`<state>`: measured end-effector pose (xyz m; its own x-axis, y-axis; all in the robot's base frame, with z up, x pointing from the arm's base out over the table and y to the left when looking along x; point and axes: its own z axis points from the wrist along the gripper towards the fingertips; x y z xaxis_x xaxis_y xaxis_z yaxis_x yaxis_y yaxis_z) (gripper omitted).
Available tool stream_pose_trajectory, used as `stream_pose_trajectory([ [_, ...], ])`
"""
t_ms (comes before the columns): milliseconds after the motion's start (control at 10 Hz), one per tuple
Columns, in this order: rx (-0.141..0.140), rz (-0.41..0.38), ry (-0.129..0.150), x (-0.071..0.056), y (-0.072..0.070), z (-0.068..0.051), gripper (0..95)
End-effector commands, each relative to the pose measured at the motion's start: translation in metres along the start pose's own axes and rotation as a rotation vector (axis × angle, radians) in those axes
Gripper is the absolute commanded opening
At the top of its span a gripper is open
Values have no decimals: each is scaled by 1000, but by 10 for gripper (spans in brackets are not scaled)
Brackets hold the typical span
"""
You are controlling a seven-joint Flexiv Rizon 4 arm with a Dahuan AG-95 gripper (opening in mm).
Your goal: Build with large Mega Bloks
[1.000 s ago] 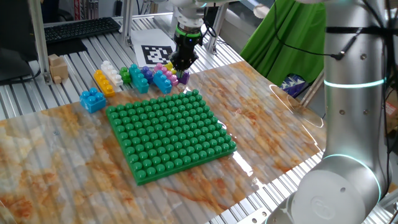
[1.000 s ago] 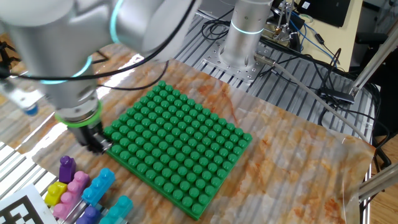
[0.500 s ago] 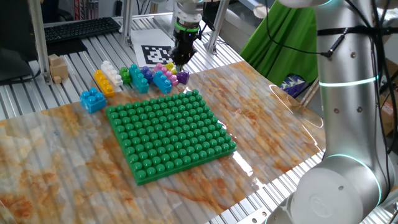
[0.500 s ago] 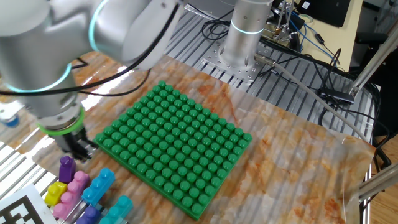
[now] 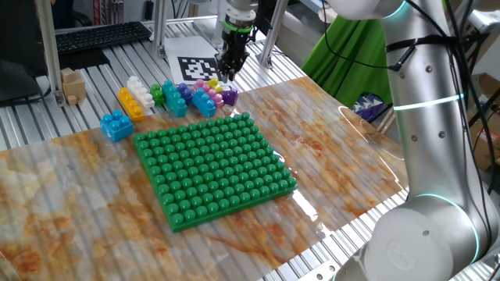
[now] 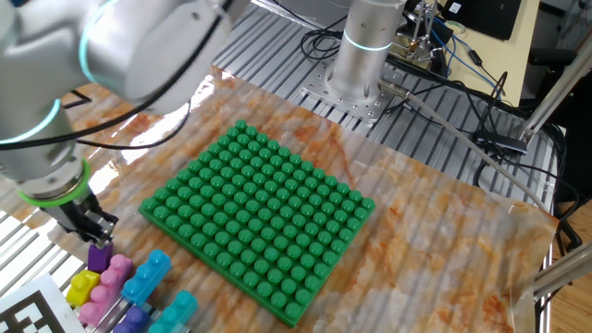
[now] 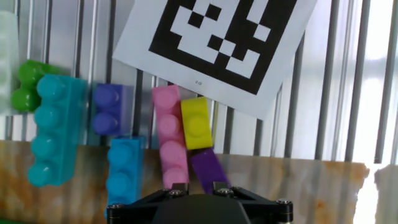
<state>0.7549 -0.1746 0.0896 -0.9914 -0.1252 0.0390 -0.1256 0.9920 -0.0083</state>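
Note:
The large Mega Bloks lie in a loose pile behind the green baseplate [image 5: 211,164]. In the hand view I see a pink brick [image 7: 168,140], a yellow one [image 7: 196,121], a dark purple one [image 7: 208,169], two blue ones [image 7: 124,168] and a green one [image 7: 28,84]. A lone blue brick [image 5: 116,125], a yellow brick [image 5: 130,103] and a white brick [image 5: 139,90] lie further left. My gripper [image 7: 199,186] hangs just above the pink and purple bricks [image 6: 99,248]. Its fingers stand slightly apart and hold nothing.
A white sheet with a black-and-white marker tag [image 7: 217,43] lies on the slatted metal table right behind the pile. A small wooden block [image 5: 73,84] stands far left. The arm's base [image 6: 365,46] rises to the right of the baseplate [image 6: 259,217], with cables near it.
The gripper has travelled from the baseplate's edge out over the brick pile, and its fingers have parted a little.

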Motion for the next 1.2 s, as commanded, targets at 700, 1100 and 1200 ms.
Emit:
stream_pose_trajectory([
  [700,31,-81,-22,2,-10,24,570],
  [1100,31,-94,-23,3,-13,35,570],
  [1200,32,-97,-25,3,-14,38,570],
])
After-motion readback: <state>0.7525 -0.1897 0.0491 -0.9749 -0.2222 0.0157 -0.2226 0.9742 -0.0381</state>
